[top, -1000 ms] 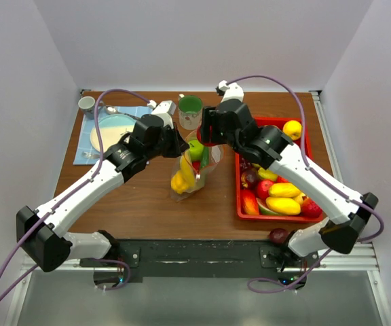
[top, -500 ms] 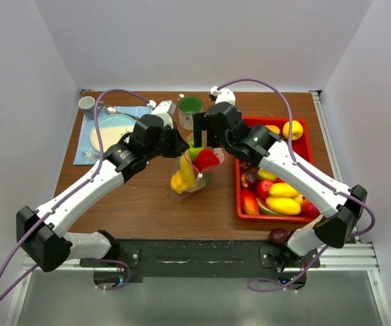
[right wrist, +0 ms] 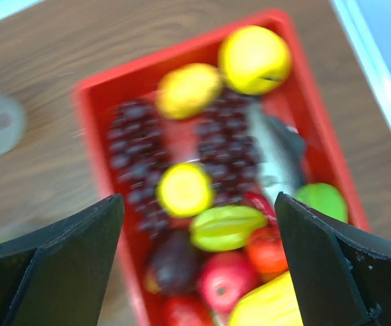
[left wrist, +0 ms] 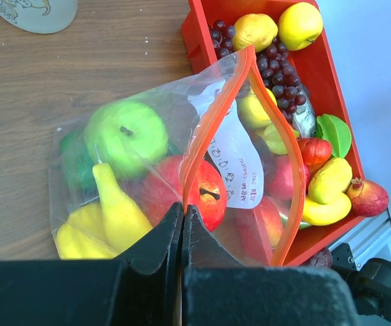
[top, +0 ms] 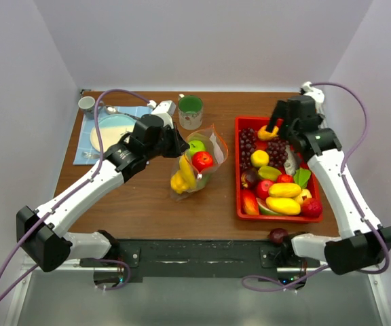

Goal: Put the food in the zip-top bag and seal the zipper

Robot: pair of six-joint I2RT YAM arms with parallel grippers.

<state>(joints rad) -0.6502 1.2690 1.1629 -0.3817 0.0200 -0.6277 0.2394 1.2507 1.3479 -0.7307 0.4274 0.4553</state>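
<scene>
Two arms work over a brown table (top: pixel 134 204).

Left gripper (left wrist: pixel 182 216): jaws pressed together, pinching the orange zipper (left wrist: pixel 193 163) at one side of the mouth of the clear bag (left wrist: pixel 70 139). The bag lies mid-table, just left of the red tray (top: pixel 238 178). Its mouth gapes on the tray side, and the two halves of the strip bow well apart. Zipper not sealed.

Inside the bag:
- green apple (left wrist: pixel 126 132)
- red apple (left wrist: pixel 202 197), close to the mouth
- yellow banana-like pieces (left wrist: pixel 110 207), toward the closed end

A white printed label shows on the bag wall.

Right gripper (top: pixel 275 126): hovers over the far end of the tray, well apart from the bag. The wrist view is blurred, but the fingers (right wrist: pixel 60 258) stand spread wide with nothing between them.

The tray holds more food:
- purple grapes (top: pixel 250 139) at the far end
- a round yellow fruit (top: pixel 260 158) just beside them
- long yellow pieces (top: pixel 284 204) toward the near end
- red and green pieces among them

One dark red fruit (top: pixel 277 235) sits outside the tray at the table's near edge, beside the right arm's base.

Far side of the table:
- A green cup (top: pixel 191 109) stands behind the bag.
- A plate (top: pixel 110 129) rests on a blue mat (top: pixel 83 153) at the far left.
- A small mug (top: pixel 87 103) stands in the far left corner.
</scene>
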